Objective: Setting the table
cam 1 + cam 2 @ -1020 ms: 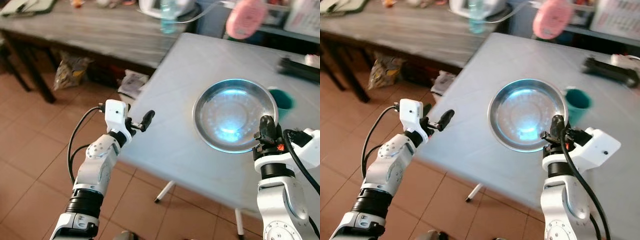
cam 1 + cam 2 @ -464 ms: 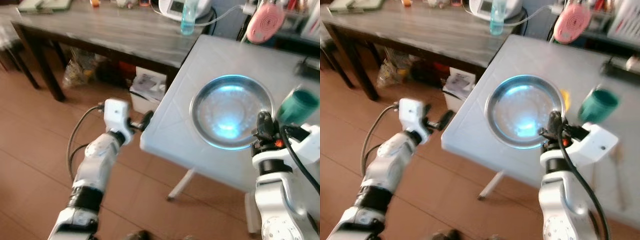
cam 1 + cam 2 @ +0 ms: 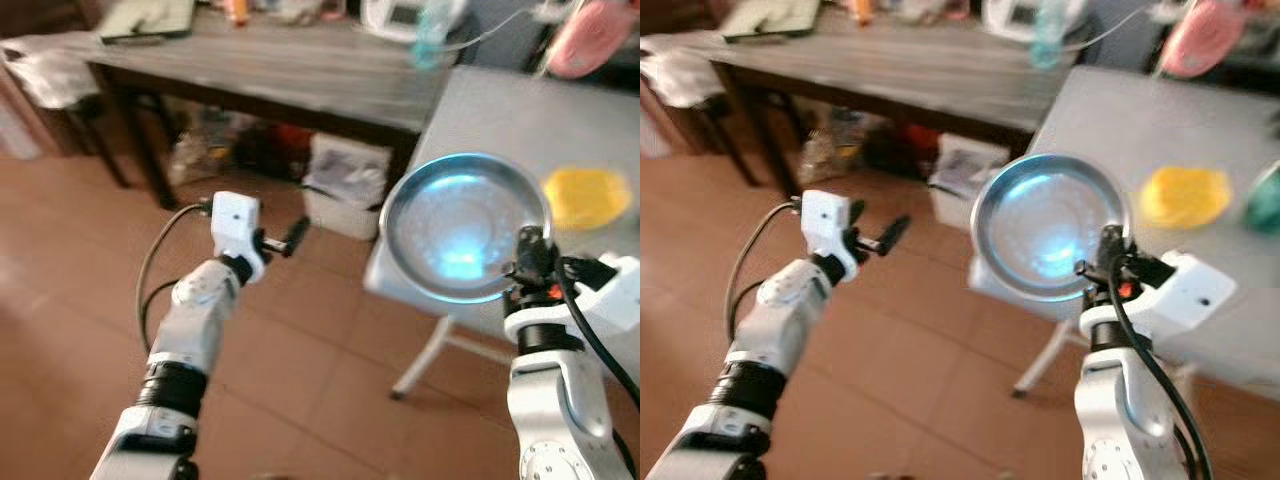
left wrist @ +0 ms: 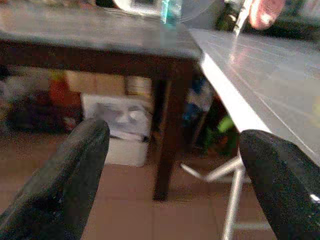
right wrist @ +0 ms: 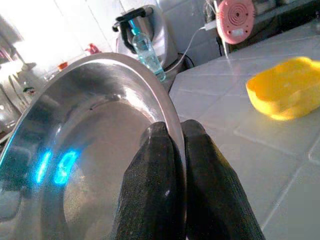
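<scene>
Since a second ago the camera has swung left, so more tiled floor shows and a yellow bowl (image 3: 1185,195) has come into view on the grey table (image 3: 500,100). Right gripper (image 5: 172,145) pinches the rim of the steel plate (image 3: 462,225), held up seemingly past the table's near corner, while the left gripper (image 4: 175,160) hovers over the floor, fingers spread wide

A dark wooden table (image 3: 300,75) is seen along the far side, with a clear bottle (image 3: 432,38) and a white appliance (image 3: 395,12) set on it. Beneath it, a white box (image 3: 345,185) and a crumpled bag (image 3: 205,150) are placed on the reddish tiled floor (image 3: 70,300). A pink round object (image 3: 1197,40) is seen at the far right.
</scene>
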Robot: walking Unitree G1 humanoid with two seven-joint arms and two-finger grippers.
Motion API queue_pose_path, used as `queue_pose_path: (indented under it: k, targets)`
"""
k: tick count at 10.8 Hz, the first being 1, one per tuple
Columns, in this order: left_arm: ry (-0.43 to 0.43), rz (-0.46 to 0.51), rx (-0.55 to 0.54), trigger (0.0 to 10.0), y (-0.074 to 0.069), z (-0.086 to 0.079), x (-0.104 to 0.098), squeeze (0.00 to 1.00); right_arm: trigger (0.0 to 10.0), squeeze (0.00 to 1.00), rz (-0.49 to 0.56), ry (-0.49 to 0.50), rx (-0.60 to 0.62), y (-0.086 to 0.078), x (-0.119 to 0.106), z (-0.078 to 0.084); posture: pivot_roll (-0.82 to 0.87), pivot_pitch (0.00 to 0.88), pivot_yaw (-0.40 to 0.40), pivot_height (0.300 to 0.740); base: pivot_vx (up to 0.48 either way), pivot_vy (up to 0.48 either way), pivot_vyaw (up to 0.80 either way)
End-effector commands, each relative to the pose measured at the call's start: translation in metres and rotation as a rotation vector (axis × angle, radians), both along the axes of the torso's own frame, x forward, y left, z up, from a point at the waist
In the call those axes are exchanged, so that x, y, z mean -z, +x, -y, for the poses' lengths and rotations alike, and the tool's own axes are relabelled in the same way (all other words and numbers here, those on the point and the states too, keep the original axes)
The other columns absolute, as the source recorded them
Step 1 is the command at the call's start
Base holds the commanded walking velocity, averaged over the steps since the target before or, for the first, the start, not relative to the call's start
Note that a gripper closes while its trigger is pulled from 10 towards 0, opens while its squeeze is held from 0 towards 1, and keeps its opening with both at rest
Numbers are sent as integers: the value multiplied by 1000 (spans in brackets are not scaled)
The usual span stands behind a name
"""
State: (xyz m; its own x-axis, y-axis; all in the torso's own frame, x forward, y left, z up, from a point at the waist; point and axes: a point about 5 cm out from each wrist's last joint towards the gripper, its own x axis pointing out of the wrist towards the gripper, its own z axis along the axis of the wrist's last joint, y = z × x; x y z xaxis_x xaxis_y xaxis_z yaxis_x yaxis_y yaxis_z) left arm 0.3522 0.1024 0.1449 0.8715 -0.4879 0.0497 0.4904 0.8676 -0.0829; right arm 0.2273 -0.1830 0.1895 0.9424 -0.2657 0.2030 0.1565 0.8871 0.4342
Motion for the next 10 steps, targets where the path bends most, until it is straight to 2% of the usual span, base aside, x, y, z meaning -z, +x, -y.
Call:
queue_pose_path:
  k: [1, 4, 8, 10]
  targets:
    - [29, 37, -1, 10000, 2, 0, -5, 0, 10000, 0, 26, 4, 15, -2, -5, -1, 28, 123, 41, 740, 0, 480, 0]
    - [10, 51, 23, 10000, 1, 6, -6, 0, 10000, 0, 18, -11, 32, -2, -3, 1, 27, 126, 43, 740, 0, 0, -523]
    - [-48, 80, 56, 10000, 1, 15, -11, 0, 10000, 0, 23, -53, 22, -1, -6, 2, 16, 108, 20, 740, 0, 0, 0]
    - [-44, 85, 65, 10000, 0, 17, -11, 0, 10000, 0, 27, -64, 18, 1, -6, 1, 20, 102, 22, 740, 0, 0, 0]
